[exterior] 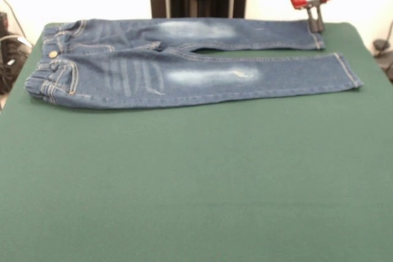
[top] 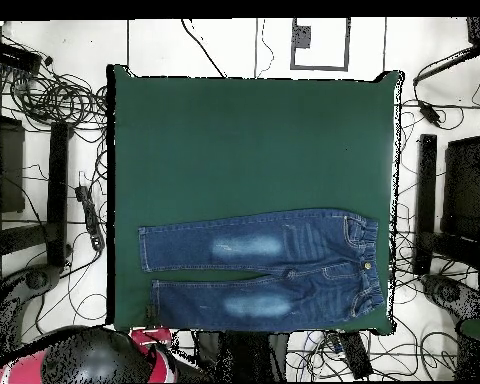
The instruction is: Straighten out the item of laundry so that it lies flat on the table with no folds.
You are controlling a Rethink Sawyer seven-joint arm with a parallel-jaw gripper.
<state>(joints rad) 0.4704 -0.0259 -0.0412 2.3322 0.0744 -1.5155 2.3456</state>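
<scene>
**Front view: claw at the cuff of the far leg**

Front view shows the claw (exterior: 315, 24) hanging from its red wrist, with the dark tips down at the cuff end of the far leg of the jeans (exterior: 184, 62). The tips look close together, but I cannot tell if they are pressed shut or pinching the cloth. From the claw, the jeans stretch away sideways across the table (exterior: 196, 182); both legs lie straight and side by side, and the waistband with the brass button (exterior: 53, 54) is at the end farthest from the claw. The far leg runs just beside the table edge next to the claw. In front of the jeans a wide green area is open. No readable writing is visible.
</scene>
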